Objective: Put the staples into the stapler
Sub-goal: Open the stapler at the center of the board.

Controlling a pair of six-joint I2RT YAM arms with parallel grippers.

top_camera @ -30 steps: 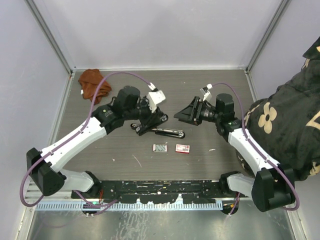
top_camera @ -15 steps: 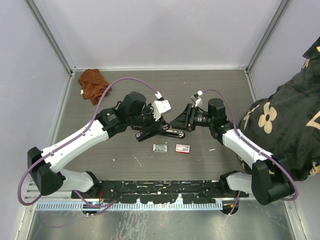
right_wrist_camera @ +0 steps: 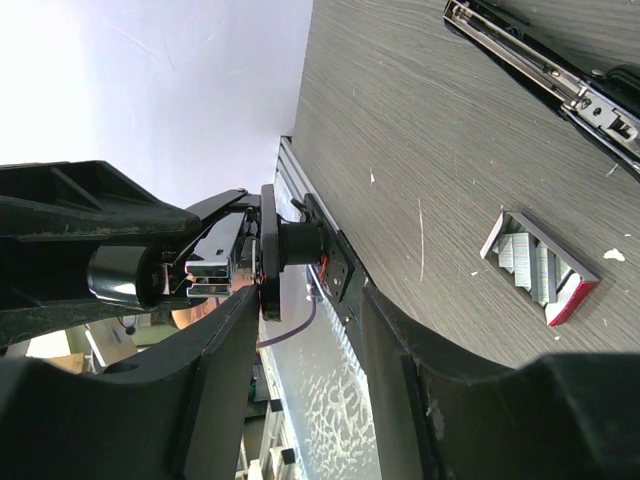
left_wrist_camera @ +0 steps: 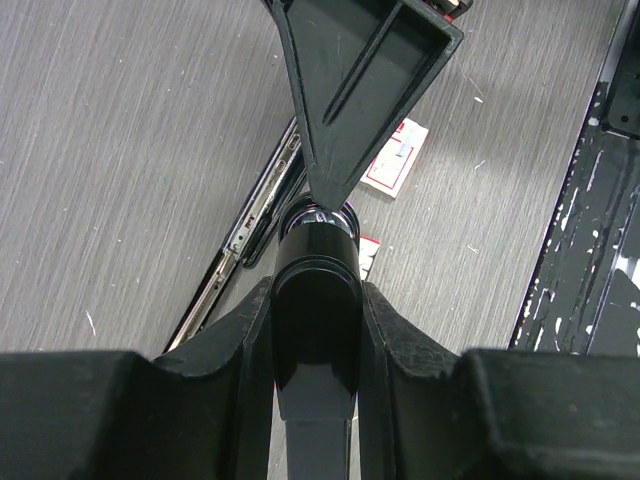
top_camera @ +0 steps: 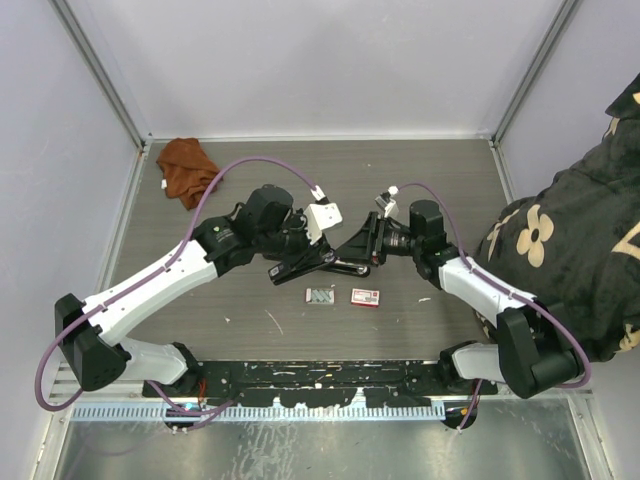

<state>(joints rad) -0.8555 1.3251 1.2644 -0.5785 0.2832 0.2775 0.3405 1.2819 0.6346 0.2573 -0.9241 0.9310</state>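
Stapler point(top_camera: 335, 264): just left of centre in the top view, swung open, black top arm clenched from both sides by the fingers point(left_wrist_camera: 240, 330) of the left gripper point(top_camera: 293, 250) and raised off the magazine rail point(left_wrist_camera: 255, 225), itself low against the table point(top_camera: 250, 320), resting or hovering not clear. Held so, most likely, to keep the rail bare and steady for loading.

Right gripper point(top_camera: 360, 245) brought in from the right of the frame, one black finger point(left_wrist_camera: 350, 90) touching the free tip of the top arm. Tip left of both fingers in the right wrist view, probably to brace it or tip it further back. Closure of those pads on it: cannot tell.

Staples point(top_camera: 319, 295) untouched in the grey tray at lower centre, just below the stapler, with the red-and-white box point(top_camera: 365, 296) just to the right, apart. Loading itself judged not yet begun.

Against the frame a second ago: right gripper then well apart, farther right and higher, jaws wider; now moved left to the tip. Left gripper shifted slightly down, stapler almost in place. Tray and box unmoved.
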